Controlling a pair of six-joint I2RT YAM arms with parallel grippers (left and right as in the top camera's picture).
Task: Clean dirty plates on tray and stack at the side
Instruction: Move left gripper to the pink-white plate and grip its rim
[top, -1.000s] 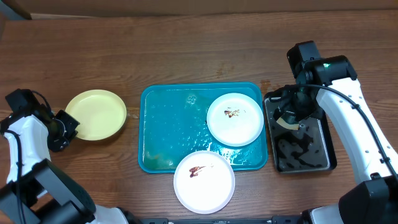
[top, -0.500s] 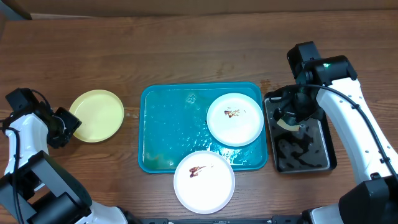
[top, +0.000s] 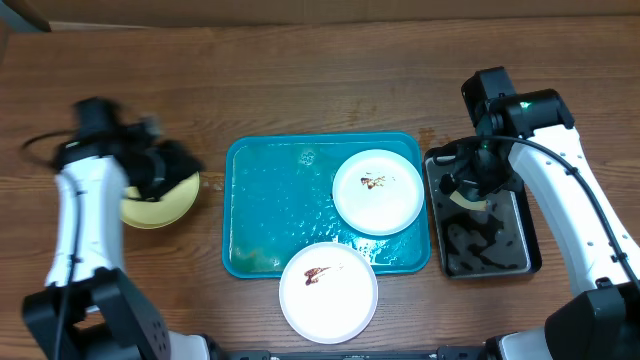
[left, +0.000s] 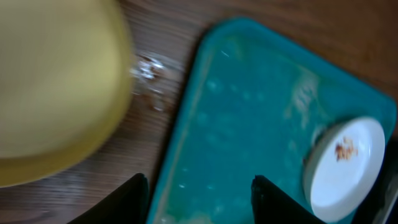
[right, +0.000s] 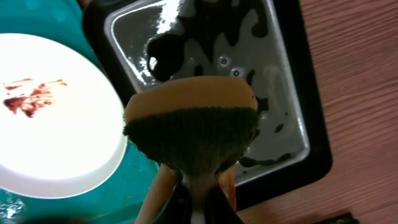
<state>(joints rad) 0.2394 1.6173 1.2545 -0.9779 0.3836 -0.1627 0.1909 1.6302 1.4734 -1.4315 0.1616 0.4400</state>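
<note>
The pale yellow-green plate (top: 158, 206) lies on the table left of the turquoise tray (top: 270, 200), partly hidden under my left arm. My left gripper (top: 168, 166) hovers blurred over that plate's far right edge. In the left wrist view it (left: 199, 200) is open and empty, above the tray's left rim (left: 186, 124), with the yellow plate (left: 56, 87) to its left. One smeared white plate (top: 377, 191) sits on the tray's right side. Another (top: 328, 292) overlaps the tray's front rim. My right gripper (right: 196, 199) is shut on a sponge (right: 193, 124) over the black tray (right: 314, 124).
The small black tray (top: 520, 250) holding shallow water stands right of the turquoise tray, close to its rim. Wet spots mark the wood (left: 149, 81) between the yellow plate and the tray. Bare wooden table stretches along the far side.
My left gripper opened at the yellow plate's left rim, then swung up and right over the plate toward the tray. The right arm and sponge stayed put.
</note>
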